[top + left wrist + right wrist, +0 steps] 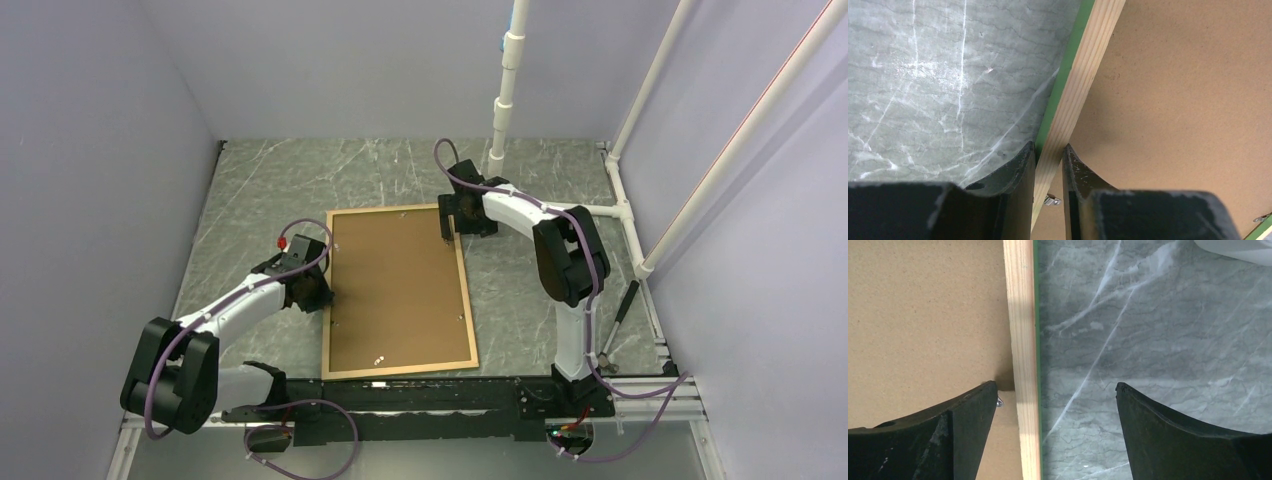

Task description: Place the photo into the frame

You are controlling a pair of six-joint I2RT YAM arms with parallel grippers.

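Observation:
The frame [400, 371] lies flat on the grey marble table, light wood face up, with the brown backing board [398, 290] inside its rails. The photo is hidden. My left gripper [325, 291] is at the frame's left rail; in the left wrist view it [1049, 155] is shut on that wood rail [1083, 85], with a green edge showing beside it. My right gripper [450, 226] is at the far right corner. In the right wrist view it [1055, 390] is open and straddles the right rail [1023, 330], one finger over the board [923, 315], the other over the table.
White pipes [505, 90] stand at the back right, and more run along the right wall. A dark stick-like tool [620, 310] lies at the table's right edge. Small metal clips [999, 402] sit on the board by the rails. Walls close in left and back.

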